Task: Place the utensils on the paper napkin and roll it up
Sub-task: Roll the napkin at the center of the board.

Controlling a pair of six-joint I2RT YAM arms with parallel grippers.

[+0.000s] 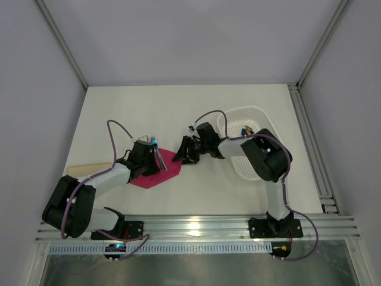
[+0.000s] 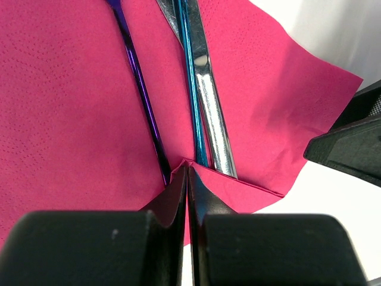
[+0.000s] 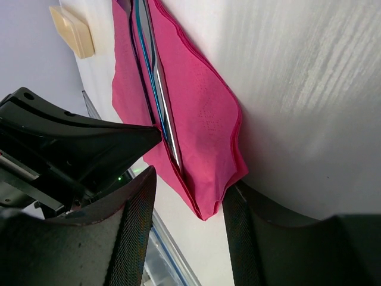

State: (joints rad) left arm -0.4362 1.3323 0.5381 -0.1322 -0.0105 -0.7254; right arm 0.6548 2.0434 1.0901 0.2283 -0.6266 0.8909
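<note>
Left wrist close-up: left gripper [image 2: 188, 173] pinched shut on a folded edge of the pink napkin [image 2: 71, 107], with the utensils [image 2: 199, 77] lying along it. The right wrist view shows the right gripper [image 3: 189, 182] with its fingers apart, the napkin corner between them. Only from above: a white basket [image 1: 237, 159] right of the napkin, with something small and blue [image 1: 246, 130] inside.

paper napkin [image 2: 65, 101]: magenta, spread on bench, near corner folded up | utensils [image 2: 202, 89]: glossy slim handles, side by side on it
</note>
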